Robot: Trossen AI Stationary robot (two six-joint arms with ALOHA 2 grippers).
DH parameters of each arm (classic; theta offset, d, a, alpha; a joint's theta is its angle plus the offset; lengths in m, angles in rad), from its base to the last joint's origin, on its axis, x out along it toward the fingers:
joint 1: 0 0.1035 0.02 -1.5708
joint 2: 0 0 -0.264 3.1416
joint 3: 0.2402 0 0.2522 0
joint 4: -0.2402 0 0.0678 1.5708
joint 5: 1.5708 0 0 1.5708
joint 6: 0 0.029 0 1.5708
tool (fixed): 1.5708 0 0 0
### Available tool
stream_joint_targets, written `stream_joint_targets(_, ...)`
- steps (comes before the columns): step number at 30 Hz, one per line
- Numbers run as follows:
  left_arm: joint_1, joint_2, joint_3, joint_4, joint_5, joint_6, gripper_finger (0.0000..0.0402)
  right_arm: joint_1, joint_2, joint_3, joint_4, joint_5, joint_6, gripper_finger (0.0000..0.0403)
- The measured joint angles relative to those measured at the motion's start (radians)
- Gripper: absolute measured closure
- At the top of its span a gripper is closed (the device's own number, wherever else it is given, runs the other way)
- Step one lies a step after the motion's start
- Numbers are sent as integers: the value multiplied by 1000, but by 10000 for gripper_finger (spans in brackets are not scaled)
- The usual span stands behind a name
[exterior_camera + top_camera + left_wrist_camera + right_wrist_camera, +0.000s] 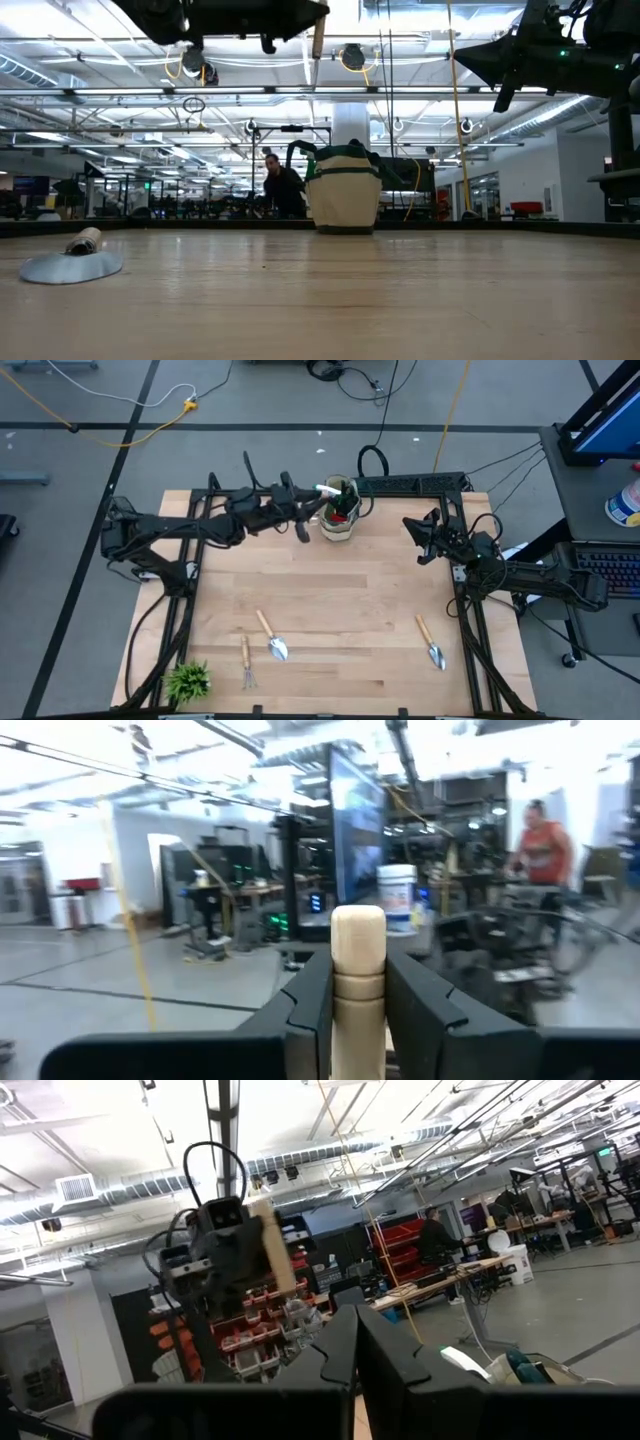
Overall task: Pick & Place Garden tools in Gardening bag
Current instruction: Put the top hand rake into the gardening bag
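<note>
The beige gardening bag (340, 520) stands upright on its base at the table's far edge and also shows in the low view (343, 195). A green spray bottle with a white trigger (329, 489) and something red stick out of its top. My left gripper (310, 512) is high above the table, just left of the bag, shut on a wooden-handled tool (357, 950). The tool's metal head does not show. My right gripper (410, 528) is shut and empty, raised at the far right. Two trowels (272, 637) (431, 643) and a small rake (246, 663) lie flat on the table. My left gripper pinches the tool's wooden handle (357, 995) between its two fingers (425, 1005), a little below the rounded end (357, 925). The fingers are about level and lie across the handle. The handle is roughly upright and lifted clear; part of it hangs below the fingers (318, 38).
A small spiky green plant (188, 680) stands at the near left corner. The trowels and rake lie in the near half of the table. A black frame (420, 484) runs behind the bag. People show in the room beyond.
</note>
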Motion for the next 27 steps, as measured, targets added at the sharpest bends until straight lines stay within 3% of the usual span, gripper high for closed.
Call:
stream_joint_targets(6, 29, 82, 4, 137, -81, -11, 328, 0, 0, 0, 0, 0, 3, 403)
stream_joint_targets(12, 35, 196, 130, 141, -87, 2, 330, 0, 0, 0, 0, 0, 4, 403)
stream_joint_targets(19, 38, 308, 296, 14, -115, 46, 328, 0, 0, 0, 0, 3, 3, 403)
stream_joint_targets(27, 42, 324, 303, -31, -157, 18, 326, 0, 0, 0, 0, 3, -7, 403)
